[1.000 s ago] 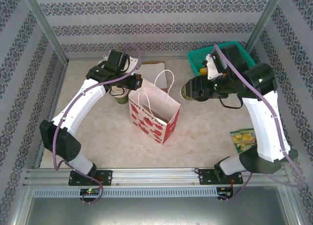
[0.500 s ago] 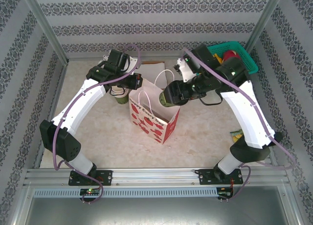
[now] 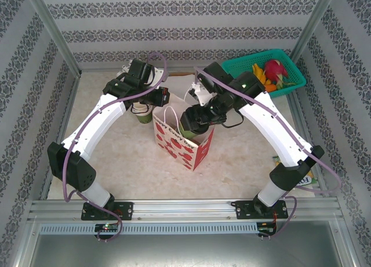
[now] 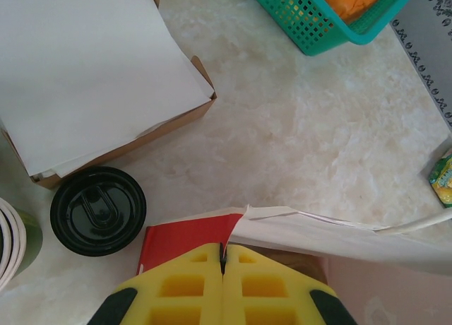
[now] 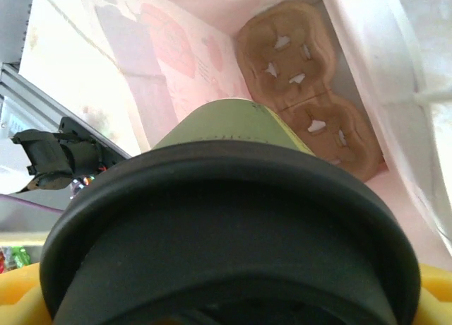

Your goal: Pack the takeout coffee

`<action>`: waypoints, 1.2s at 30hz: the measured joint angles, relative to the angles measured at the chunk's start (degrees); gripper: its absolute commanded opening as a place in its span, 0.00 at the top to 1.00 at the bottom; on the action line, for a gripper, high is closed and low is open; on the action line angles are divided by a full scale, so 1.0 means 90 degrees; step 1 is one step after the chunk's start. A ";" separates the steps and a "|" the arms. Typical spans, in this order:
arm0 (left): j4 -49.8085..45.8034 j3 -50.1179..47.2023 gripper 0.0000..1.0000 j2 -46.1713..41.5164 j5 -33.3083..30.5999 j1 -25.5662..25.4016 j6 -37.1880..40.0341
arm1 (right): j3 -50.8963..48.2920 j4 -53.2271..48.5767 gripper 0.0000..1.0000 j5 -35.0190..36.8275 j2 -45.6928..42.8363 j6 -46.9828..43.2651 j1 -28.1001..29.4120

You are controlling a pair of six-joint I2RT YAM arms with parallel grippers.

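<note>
Evidently our right claw (image 3: pixel 196 117) clasped the takeout coffee (image 5: pixel 226 123) over the open mouth of the paper bag (image 3: pixel 179 145); our left claw (image 4: pixel 223 260), pressed together, pinched the bag's rim; a slip there could collapse the mouth and tip the cup past the carrier (image 5: pixel 304 106).

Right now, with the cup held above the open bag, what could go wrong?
1. The takeout coffee, gripped by the right fingers, seems aimed at the wall of the paper bag rather than a hole of the cardboard carrier; it may land on the ridge and tip.
2. The left fingers pinch just one edge of the bag; on lowering, the cup could catch the rim and drag the bag over.
</note>
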 measured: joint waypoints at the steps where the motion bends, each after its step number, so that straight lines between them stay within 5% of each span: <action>1: 0.0000 0.0000 1.00 0.0000 0.0000 0.0000 0.0000 | -0.0034 0.0061 0.39 -0.0017 0.0000 0.0000 0.0000; 18: 0.0002 0.0000 1.00 0.0000 0.0000 -0.0002 0.0002 | -0.0792 0.0551 0.38 -0.0148 -0.0056 0.0022 -0.0134; 36: 0.0002 0.0000 1.00 0.0000 -0.0002 -0.0036 0.0002 | -0.0656 0.0185 0.38 0.1275 0.0177 -0.0034 0.0138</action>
